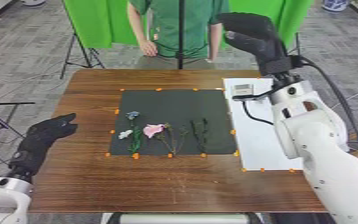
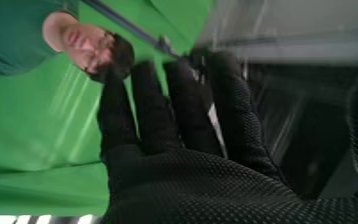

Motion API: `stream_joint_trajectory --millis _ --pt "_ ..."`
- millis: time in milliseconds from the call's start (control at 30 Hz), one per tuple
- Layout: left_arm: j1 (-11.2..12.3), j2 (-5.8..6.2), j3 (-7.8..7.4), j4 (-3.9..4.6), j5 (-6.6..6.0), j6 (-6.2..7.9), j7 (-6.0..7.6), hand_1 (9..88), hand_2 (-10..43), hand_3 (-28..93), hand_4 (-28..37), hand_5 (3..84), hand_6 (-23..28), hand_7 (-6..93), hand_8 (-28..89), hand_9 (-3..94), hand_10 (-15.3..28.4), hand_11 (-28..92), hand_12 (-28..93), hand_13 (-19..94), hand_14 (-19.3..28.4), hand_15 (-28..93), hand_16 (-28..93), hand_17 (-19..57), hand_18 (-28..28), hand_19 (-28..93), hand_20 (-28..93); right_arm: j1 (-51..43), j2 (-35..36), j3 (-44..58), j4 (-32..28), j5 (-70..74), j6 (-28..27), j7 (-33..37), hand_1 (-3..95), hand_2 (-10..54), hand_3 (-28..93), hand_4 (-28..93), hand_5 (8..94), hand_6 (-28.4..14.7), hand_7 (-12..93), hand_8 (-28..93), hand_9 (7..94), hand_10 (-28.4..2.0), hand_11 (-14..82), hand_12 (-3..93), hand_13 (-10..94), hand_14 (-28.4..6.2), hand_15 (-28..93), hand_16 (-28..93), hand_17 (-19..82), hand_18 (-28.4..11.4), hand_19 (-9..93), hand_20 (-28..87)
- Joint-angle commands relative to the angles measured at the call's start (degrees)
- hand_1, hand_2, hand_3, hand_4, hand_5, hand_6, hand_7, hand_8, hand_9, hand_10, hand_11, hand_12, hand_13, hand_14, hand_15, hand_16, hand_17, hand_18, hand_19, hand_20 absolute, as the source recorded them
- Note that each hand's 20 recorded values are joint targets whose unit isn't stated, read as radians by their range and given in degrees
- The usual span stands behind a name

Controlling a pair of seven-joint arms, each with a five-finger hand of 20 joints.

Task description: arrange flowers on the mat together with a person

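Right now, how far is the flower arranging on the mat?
The blue flower, white flower, pink flower and dark green sprig already lie on the black mat. The right hand and left hand look open and empty. Whether more should be added, I cannot tell.

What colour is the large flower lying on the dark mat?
The flower is pink; it shows best in the head view.

White right arm [image 1: 322, 137] and left arm [image 1: 1, 196] with rounded shells, dark round joint caps [image 1: 292, 91], black cable [image 1: 334, 97] beside the right arm, left hand [image 1: 40, 134] and right hand [image 1: 254, 35] gloved in black fabric
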Motion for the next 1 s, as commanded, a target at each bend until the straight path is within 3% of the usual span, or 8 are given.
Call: stream_joint_trajectory --millis 33,133,267,367,533,733,833,1000 --pt "1.03 -0.82 -0.17 -0.34 0.62 -0.77 -0.37 26.5 2.0 69 -27.1 44.2 4.5 8.9 -6 45.8 13.9 17 11 38 16.3 11 1 6.9 11.4 2 16 -23.2 -7.85 9.92 0.58 38.58 -9.08 -5.65 9.1 -1.7 62 -16 29.6 -2.6 3 -6 27.8 -16.0 -0.4 13.9 16 -15.4 -3 19 4 -13.6 7 22" --pt "0.97 -1.0 -0.03 -0.42 0.93 -1.02 -0.31 26.5 2.0 69 -27.1 44.2 4.5 8.8 -6 45.8 13.9 17 11 38 16.4 11 1 7.0 11.3 2 16 -27.58 -10.05 12.15 0.34 36.42 -10.87 -6.57 4.1 -0.7 60 -17 22.5 -1.9 1 -5 22.0 -14.9 -2.5 11.6 10 -12.7 -9 18 -1 -11.2 2 19" --pt "0.93 -1.1 -0.02 -0.45 1.07 -1.28 -0.33 26.6 2.0 69 -27.0 44.2 4.6 8.8 -6 45.9 13.8 17 11 38 16.3 11 1 7.0 11.2 2 16 -32.43 -12.87 13.31 -0.45 37.47 -11.62 -9.16 -1.8 -0.5 58 -20 14.5 -2.3 -2 -5 14.7 -12.7 -6.7 11.1 6 -10.2 -24 31 -5 -8.6 -2 18" --pt "0.89 -1.41 0.15 -0.59 1.08 -1.14 0.02 26.6 2.0 69 -27.0 44.2 4.6 8.8 -6 45.9 13.8 17 11 38 16.3 11 1 7.1 11.1 2 16 -35.14 -15.83 13.99 -0.62 35.17 -11.52 -11.01 -2.5 -0.3 56 -21 13.9 -2.6 -1 -5 15.1 -12.8 -7.2 10.6 7 -8.8 -26 31 -4 -8.3 -3 17" --pt "0.82 -1.29 0.97 -0.7 1.25 -0.01 1.63 26.6 2.0 69 -27.1 44.3 4.6 8.8 -6 46.0 13.9 17 11 38 16.3 11 1 7.2 11.0 2 16 -37.18 -18.53 13.29 -0.84 34.01 -5.25 -13.72 -2.6 0.8 56 -23 20.7 -4.7 1 -7 21.6 -14.3 -2.9 7.6 14 -8.0 -19 26 2 -9.2 -1 16" --pt "0.45 -0.55 2.59 -0.54 -0.6 4.84 6.69 26.8 1.6 70 -26.8 45.2 4.6 9.5 -6 47.0 14.1 18 11 38 16.2 11 1 8.9 10.7 3 17 -37.64 -18.57 15.34 -0.26 31.39 -6.35 -13.16 -2.2 -0.3 63 -21 27.3 -6.1 2 -7 27.3 -15.5 0.1 7.4 17 -9.3 -7 14 7 -10.5 0 16" --pt "0.44 -0.63 2.61 -0.85 -0.94 5.17 7.6 27.0 1.3 70 -26.6 45.7 4.6 10.0 -6 47.7 14.3 18 12 39 16.1 11 1 9.6 10.7 4 17 -38.44 -18.38 15.96 -0.24 30.31 -3.77 -15.85 -1.2 -1.1 65 -20 34.4 -7.0 3 -7 33.0 -15.8 2.1 8.3 20 -10.4 -3 11 10 -11.5 0 17" --pt "0.8 -0.98 2.22 -1.29 -0.72 4.71 7.49 26.9 0.8 70 -26.0 46.0 4.5 10.3 -7 47.9 14.3 18 12 39 16.3 11 1 10.0 10.7 4 18 -39.3 -19.54 18.96 -0.21 30.31 -2.36 -17.08 1.2 -2.6 67 -20 40.5 -7.4 5 -8 38.1 -15.6 3.5 8.7 24 -10.2 5 4 14 -12.6 1 19"
